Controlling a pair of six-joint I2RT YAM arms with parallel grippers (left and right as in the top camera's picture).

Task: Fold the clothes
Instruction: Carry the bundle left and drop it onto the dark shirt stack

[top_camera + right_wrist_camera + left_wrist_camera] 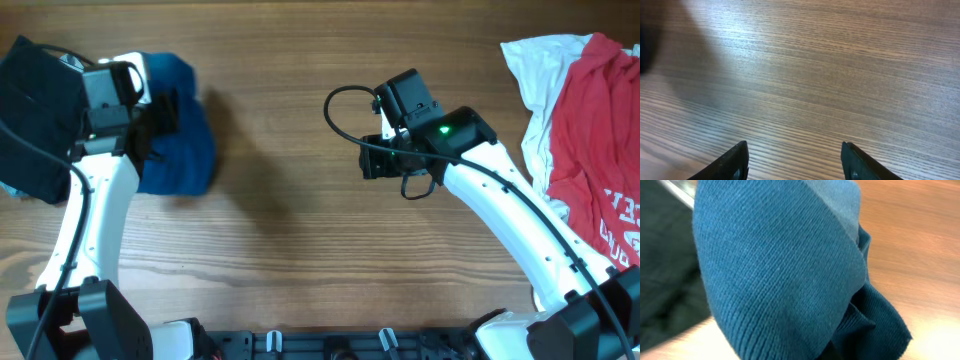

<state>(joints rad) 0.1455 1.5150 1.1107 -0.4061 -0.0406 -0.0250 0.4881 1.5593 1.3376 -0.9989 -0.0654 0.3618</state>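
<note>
Black garment [35, 110] sits on the outer side of my left gripper [158, 112], partly under the arm. The blue shirt [190, 150] is right at that gripper, bunched in a lump under and just inboard of it. In the left wrist view blue knit fills about half the frame and no fingers show, so I cannot tell if that gripper is clamped on the cloth or only pressed against it. The lump has no clean long axis, maybe a bit longer front to back.

My right gripper [795, 162] has its fingers spread wide with nothing between them, only bare table [300, 240] underneath. It points mostly down at the table, and the shirt lies well off to its left.

White garment [530, 70] and red shirt [600, 120] lie to the right of the right gripper, out past its arm.

My call: the left arm is much nearer the shirt, and the right must travel left to catch the free edge before any spreading.
</note>
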